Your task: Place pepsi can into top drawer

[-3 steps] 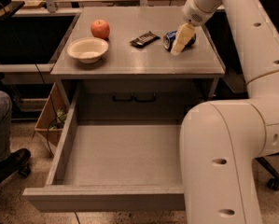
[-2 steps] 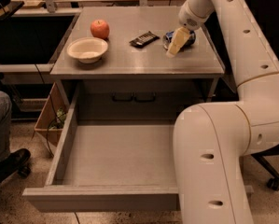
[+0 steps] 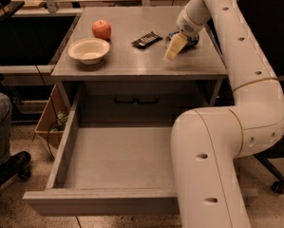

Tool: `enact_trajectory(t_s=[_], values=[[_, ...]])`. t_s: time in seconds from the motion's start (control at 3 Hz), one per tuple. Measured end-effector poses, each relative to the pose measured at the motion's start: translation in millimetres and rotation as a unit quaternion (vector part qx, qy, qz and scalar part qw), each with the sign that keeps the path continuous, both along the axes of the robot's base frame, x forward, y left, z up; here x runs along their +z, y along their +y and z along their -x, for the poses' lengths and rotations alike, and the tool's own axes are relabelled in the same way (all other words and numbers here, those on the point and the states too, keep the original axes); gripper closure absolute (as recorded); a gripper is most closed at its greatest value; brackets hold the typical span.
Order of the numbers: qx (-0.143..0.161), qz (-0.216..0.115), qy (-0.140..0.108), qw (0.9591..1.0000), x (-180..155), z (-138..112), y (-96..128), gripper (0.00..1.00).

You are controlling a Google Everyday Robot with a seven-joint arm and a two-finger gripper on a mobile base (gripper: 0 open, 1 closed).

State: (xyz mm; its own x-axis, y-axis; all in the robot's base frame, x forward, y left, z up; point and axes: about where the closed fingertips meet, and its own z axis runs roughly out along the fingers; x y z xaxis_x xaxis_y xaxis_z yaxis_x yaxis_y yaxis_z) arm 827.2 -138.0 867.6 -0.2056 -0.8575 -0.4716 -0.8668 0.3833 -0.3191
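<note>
pepsi can [image 3: 191,38] on the table [image 3: 132,63], back right, partly hidden behind the gripper [image 3: 174,48]; the gripper is not holding it. risk: a glancing contact could push the can off the right edge. open top drawer [image 3: 108,202] shows nothing inside; bowl [image 3: 103,47] likewise.

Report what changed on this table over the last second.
The end effector slid slightly left in the picture and toward the front edge of the table, staying beside the pepsi can. The big near segment of the arm swung left as well. Nothing was visibly picked up or released. The can, wrapper, apple, bowl and open top drawer stayed put.
</note>
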Motion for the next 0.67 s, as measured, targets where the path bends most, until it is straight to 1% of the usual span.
enact_trajectory(t_s=[0.33, 0.67], values=[[-0.020, -0.034, 0.024, 0.9989, -10.7, 5.0, -4.4, 0.00], [-0.092, -0.089, 0.017, 0.9916, -1.1, -3.7, -27.2, 0.00]])
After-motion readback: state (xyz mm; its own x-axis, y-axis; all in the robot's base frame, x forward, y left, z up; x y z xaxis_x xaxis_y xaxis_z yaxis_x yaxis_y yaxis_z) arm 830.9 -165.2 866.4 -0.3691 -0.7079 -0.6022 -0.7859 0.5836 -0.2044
